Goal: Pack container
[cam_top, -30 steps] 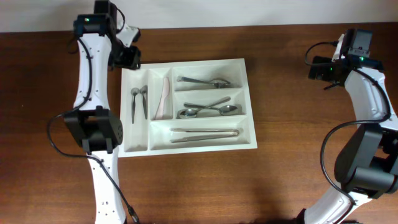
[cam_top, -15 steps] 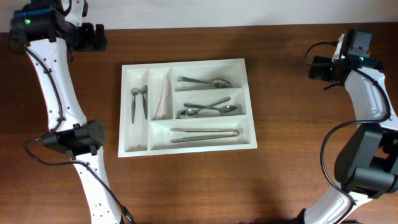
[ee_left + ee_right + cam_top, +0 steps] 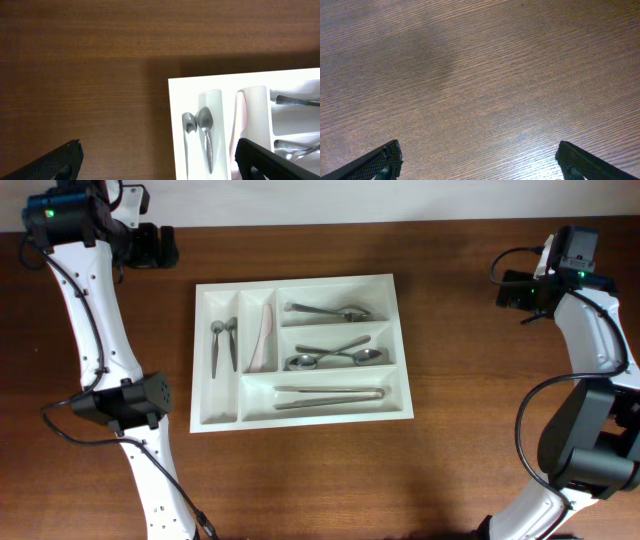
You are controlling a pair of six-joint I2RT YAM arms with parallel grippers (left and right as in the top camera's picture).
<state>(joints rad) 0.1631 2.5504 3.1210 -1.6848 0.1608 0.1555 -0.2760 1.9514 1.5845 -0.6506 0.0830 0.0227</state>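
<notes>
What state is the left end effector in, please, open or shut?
Open: the left end effector has fingers far apart in its wrist view, gripping nothing.

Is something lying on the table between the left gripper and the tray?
Nothing visible does. The left gripper hangs open over the far left corner of the table, and only bare wood lies between it and the tray.

place: looks like a robot lab bench from my end
giveaway: cabled robot arm, plain wood table, white wall
</notes>
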